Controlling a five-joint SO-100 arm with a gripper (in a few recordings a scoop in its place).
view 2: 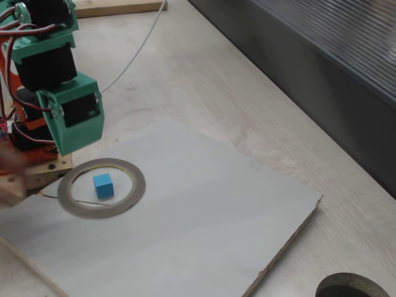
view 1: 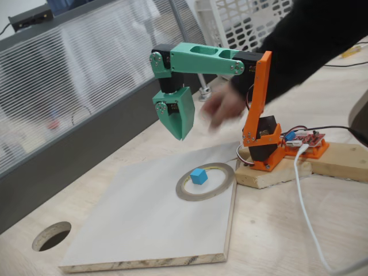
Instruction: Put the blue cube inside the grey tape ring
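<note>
The blue cube [view 1: 199, 176] [view 2: 103, 185] rests flat on the board inside the grey tape ring [view 1: 185, 193] [view 2: 140, 185], toward the ring's far side in one fixed view, apart from the rim. My green gripper [view 1: 180, 135] [view 2: 65, 150] hangs in the air above and beside the ring, pointing down. Its fingers are shut into one wedge with nothing between them. It touches neither the cube nor the ring.
Ring and cube lie on a pale grey board [view 1: 144, 218] [view 2: 210, 216] on the wooden table. A round hole [view 1: 52, 236] [view 2: 352, 288] is cut in the table. A person's blurred hand [view 1: 224, 106] reaches behind my arm. My orange base [view 1: 264, 144] stands on a wooden block beside a white cable [view 1: 305, 201].
</note>
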